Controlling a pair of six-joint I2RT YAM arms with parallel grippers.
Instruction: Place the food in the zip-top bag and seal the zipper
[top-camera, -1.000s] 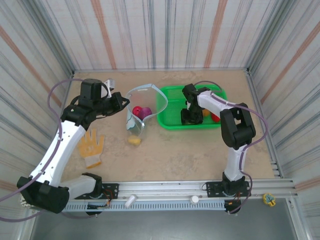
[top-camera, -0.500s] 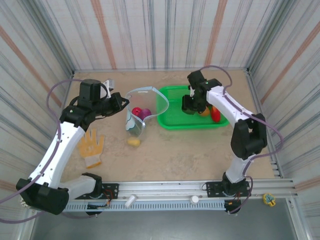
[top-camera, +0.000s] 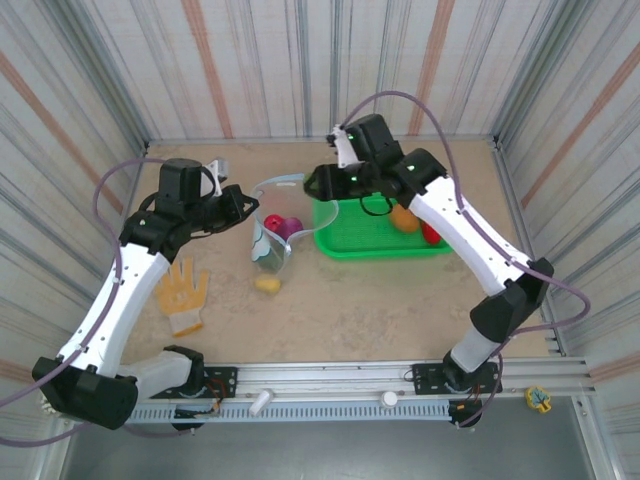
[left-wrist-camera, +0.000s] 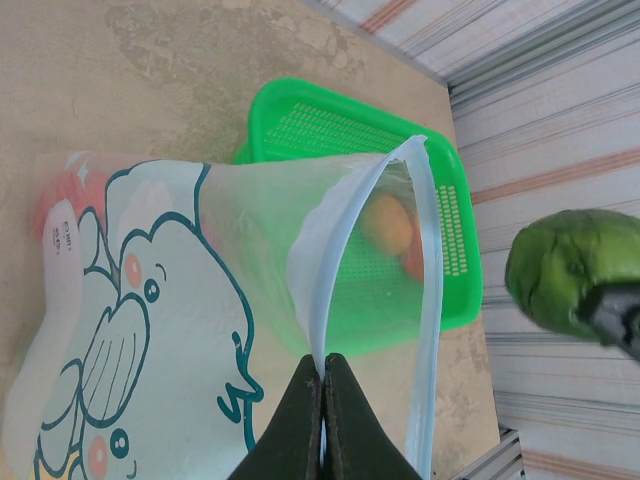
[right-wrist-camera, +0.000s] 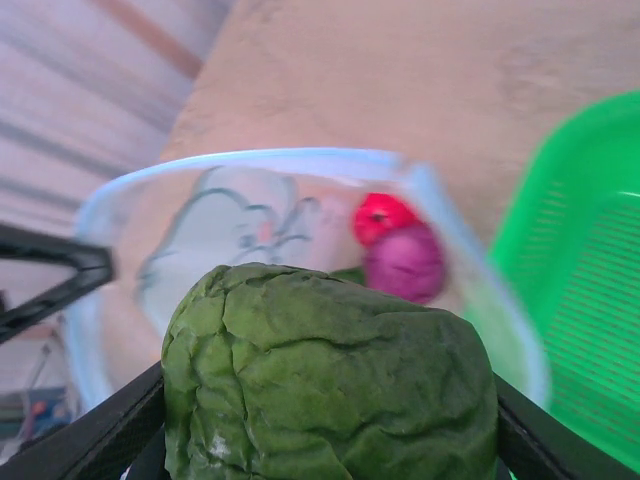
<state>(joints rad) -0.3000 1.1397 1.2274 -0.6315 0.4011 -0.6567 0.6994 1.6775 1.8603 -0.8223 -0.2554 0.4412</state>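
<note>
Left end effector (left-wrist-camera: 322, 372): clenched on the rim of the zip-top bag (left-wrist-camera: 170, 320), both fingers pressed flat together on the plastic. The pale blue zipper (left-wrist-camera: 432, 250) runs down to this pinch. The bag is lifted at that rim, and its mouth gapes in a wide loop. Its lower end sits on the counter (top-camera: 350, 300), between the left arm and the green basket (top-camera: 380, 247).

Right end effector (top-camera: 320, 184): grasping a green leafy toy (right-wrist-camera: 330, 370), crinkled like a lettuce or cabbage head, with a black finger on either side. From above, it hangs at the far right edge of the bag mouth, just beside the basket's left rim. In the right wrist view the toy sits over the open loop of the zipper. It is above the opening, not inside it.

Inside the bag: a red piece (right-wrist-camera: 385, 215) and a purple piece (right-wrist-camera: 403, 262), touching. There is a darker patch lower in the bag, possibly another green piece, but the plastic is too cloudy to tell.

In the basket: an orange piece (top-camera: 404, 217) and a red one (top-camera: 431, 233), side by side near the right arm.

On the counter: a small yellow piece (top-camera: 267, 283) lies just in front of the bag. A yellow glove (top-camera: 182, 293) lies flat, further left.
</note>
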